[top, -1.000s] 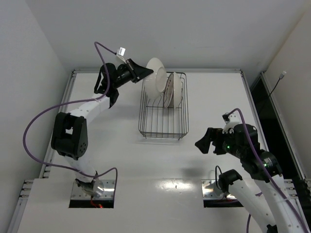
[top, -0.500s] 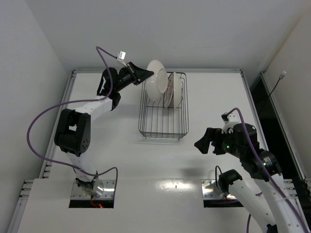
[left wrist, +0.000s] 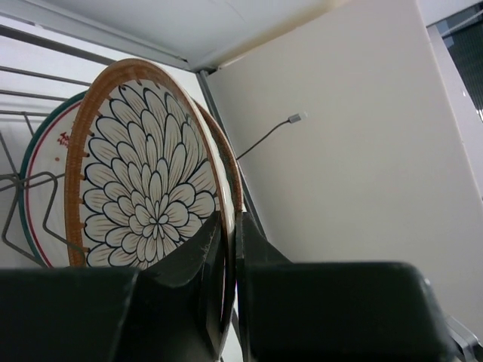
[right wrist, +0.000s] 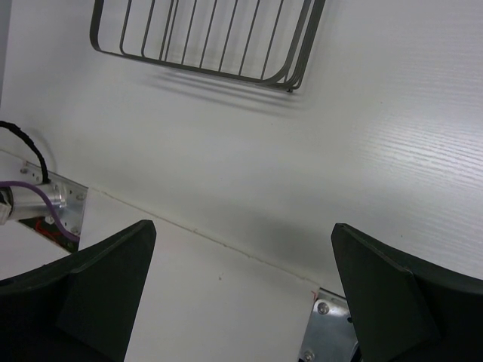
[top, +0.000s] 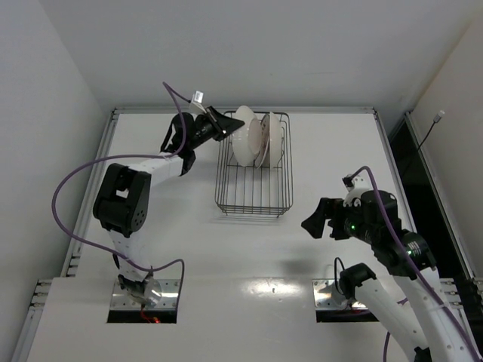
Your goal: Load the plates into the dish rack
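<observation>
My left gripper (top: 223, 125) is shut on the rim of a petal-patterned plate (top: 244, 136) and holds it upright inside the far end of the dark wire dish rack (top: 253, 202). In the left wrist view the plate (left wrist: 143, 181) shows its brown rim and flower motif, pinched between my fingers (left wrist: 196, 264). Behind it stand two other plates: one with a green-red rim (left wrist: 41, 188) and another (top: 264, 139) against the rack's prongs. My right gripper (top: 315, 221) is open and empty, hovering over the table right of the rack's near end.
The near half of the rack (right wrist: 204, 45) holds no plates. Metal mounting plates (top: 142, 292) and purple cables (top: 68, 188) lie by the arm bases. A raised rail (top: 392, 143) borders the table's right side.
My left gripper has moved right and lowered the plate into the rack, next to the other plates. The right arm has hardly moved.
</observation>
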